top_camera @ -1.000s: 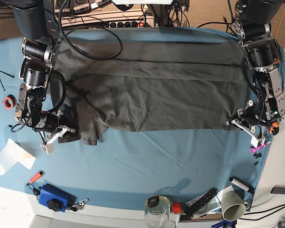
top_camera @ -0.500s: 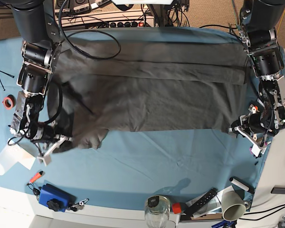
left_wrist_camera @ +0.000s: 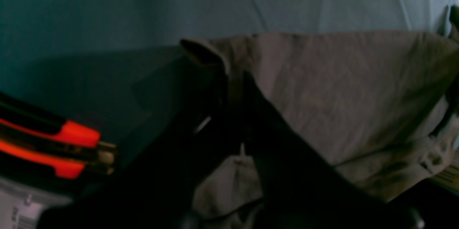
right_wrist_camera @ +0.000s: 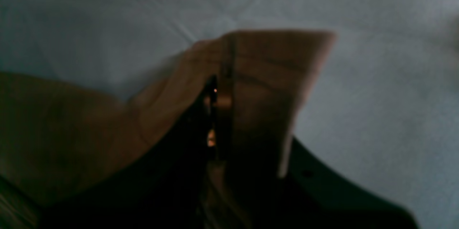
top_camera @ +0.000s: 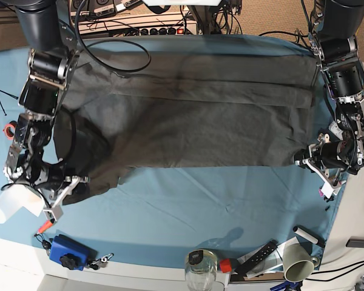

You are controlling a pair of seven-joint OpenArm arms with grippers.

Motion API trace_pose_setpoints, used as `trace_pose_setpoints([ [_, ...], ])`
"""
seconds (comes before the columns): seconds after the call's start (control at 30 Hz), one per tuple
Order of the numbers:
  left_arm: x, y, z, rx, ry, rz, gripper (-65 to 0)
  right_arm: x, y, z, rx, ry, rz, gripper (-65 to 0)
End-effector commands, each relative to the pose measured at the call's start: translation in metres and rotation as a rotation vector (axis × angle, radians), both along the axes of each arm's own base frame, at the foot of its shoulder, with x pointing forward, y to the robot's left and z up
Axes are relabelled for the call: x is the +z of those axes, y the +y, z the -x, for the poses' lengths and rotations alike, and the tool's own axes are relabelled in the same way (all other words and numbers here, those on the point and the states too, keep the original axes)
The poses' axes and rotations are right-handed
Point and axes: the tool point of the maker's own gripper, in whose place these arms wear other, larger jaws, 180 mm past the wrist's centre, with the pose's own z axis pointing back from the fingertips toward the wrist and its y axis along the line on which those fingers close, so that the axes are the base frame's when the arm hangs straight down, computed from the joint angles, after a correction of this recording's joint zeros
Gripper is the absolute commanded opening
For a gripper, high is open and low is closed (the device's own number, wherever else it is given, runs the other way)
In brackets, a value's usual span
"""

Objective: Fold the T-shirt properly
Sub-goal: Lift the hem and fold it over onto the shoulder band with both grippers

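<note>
Both wrist views are dark and blurred, so the jaws themselves read only as black shapes. In the left wrist view the left gripper (left_wrist_camera: 229, 89) is clamped on a corner of the T-shirt (left_wrist_camera: 340, 89), whose cloth spreads to the right of the frame over the blue tablecloth (left_wrist_camera: 107, 6); an orange-and-black part at the lower left is cut off by the edge. In the right wrist view the right gripper (right_wrist_camera: 215, 114) pinches a raised fold of the shirt at centre, its colour turned brownish by the dim light. Only the base view shows the whole garment, spread wide across the upper half of the frame, with its lower corners held at far left and far right.
</note>
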Motion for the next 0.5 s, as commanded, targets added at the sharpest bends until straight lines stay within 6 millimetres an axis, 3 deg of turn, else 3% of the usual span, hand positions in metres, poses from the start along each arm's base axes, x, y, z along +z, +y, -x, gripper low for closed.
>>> trace_pose_setpoints([
  [0.0, 0.021, 0.006, -0.013, 0.0, -0.06, -0.004, -65.0, 0.022, -0.005, -0.009, 0.0, -0.066, 0.008, -65.0],
  [0.2, 0.023, 0.005, -0.006, -0.057, -0.069, 0.003, -65.0, 0.008, 0.0, 0.008, 0.013, -0.048, -0.013, -65.0],
  [0.47, 0.014, 0.017, 0.019, -0.067, -0.049, -0.02, -65.0, 0.025, -0.01, 0.021, -0.008, -0.086, -0.087, -65.0],
])
